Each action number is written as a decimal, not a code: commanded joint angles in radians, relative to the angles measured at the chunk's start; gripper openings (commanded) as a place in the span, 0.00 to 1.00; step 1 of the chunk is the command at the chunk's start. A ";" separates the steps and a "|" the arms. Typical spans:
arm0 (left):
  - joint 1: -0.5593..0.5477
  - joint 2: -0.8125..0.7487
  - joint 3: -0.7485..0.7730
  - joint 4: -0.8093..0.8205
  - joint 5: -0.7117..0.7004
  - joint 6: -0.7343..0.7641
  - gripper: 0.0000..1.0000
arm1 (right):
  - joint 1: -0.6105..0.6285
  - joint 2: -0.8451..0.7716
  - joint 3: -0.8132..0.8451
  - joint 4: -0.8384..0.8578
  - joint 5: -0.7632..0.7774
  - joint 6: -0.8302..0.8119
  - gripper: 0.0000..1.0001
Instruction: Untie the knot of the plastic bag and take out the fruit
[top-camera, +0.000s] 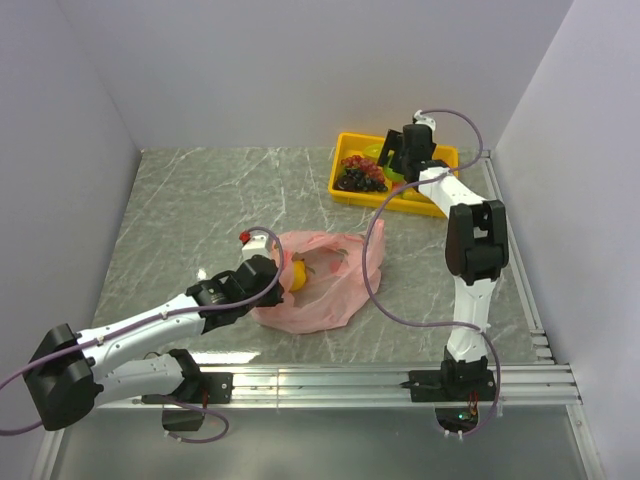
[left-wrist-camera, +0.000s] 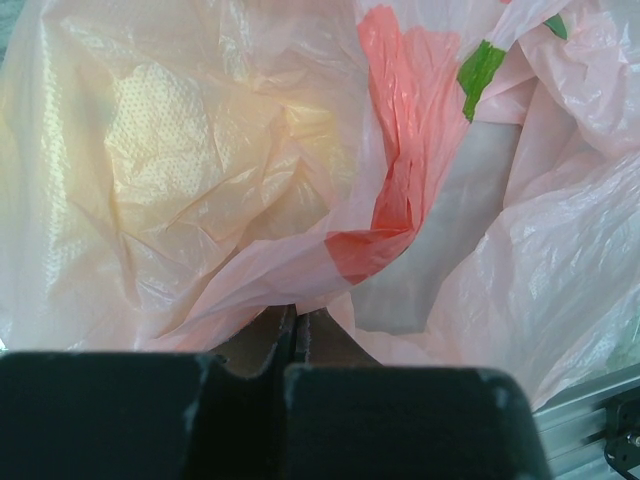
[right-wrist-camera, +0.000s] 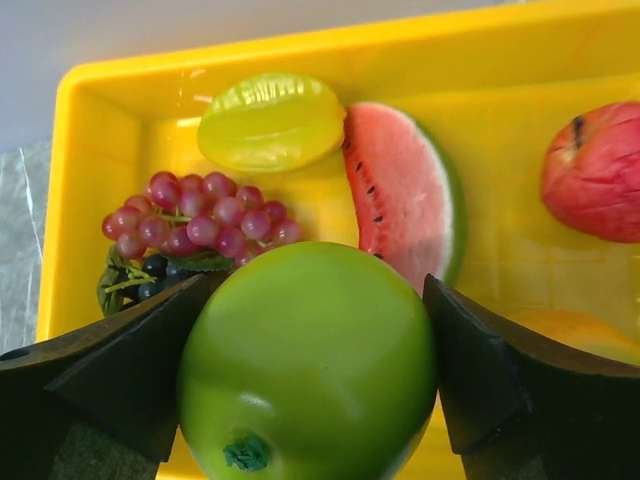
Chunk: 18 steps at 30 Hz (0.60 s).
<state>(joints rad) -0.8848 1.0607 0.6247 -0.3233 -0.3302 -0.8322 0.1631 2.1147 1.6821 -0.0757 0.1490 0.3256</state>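
Most of the job is looking done from where I am sitting. I am seeing no knot anywhere on the bag (top-camera: 325, 285). Its mouth is lying open on the table (top-camera: 190, 200), so I am judging the untying finished.

Several pieces are resting in the tray (right-wrist-camera: 110, 90) at the far right of the table: a yellow-green piece (right-wrist-camera: 270, 120) against the back wall, a red fruit (right-wrist-camera: 595, 170) at the right edge, and an orange fruit (right-wrist-camera: 580, 335) half hidden behind my finger. The watermelon (right-wrist-camera: 400, 190) and the grapes (right-wrist-camera: 195, 225) are lying among them.

My right gripper (right-wrist-camera: 315, 300) is opening around a green apple (right-wrist-camera: 310, 370) and letting it go over the tray. I am reckoning this another piece being set down.

My left gripper (left-wrist-camera: 295, 325) is sitting at the bag's near-left edge with its pads pressed together. A fold of the pink film seems to be caught between them, though the wrist view is too close and blurred there for me to be sure.

Through the film I am seeing a yellow fruit (top-camera: 298, 274) lying inside the bag, just beside that gripper. So at least that one is waiting to come out after the apple is placed.
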 joint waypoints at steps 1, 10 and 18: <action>0.001 -0.021 0.009 0.003 -0.010 0.004 0.01 | -0.004 -0.024 0.034 0.031 -0.046 0.032 0.95; 0.003 -0.038 0.009 -0.020 -0.033 -0.010 0.01 | -0.002 -0.085 0.008 0.021 -0.080 -0.017 0.98; 0.003 -0.064 0.009 -0.074 -0.090 -0.045 0.01 | 0.108 -0.425 -0.248 0.068 -0.097 -0.106 0.98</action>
<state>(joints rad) -0.8848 1.0206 0.6247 -0.3721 -0.3714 -0.8513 0.1982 1.8870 1.4952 -0.0643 0.0662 0.2790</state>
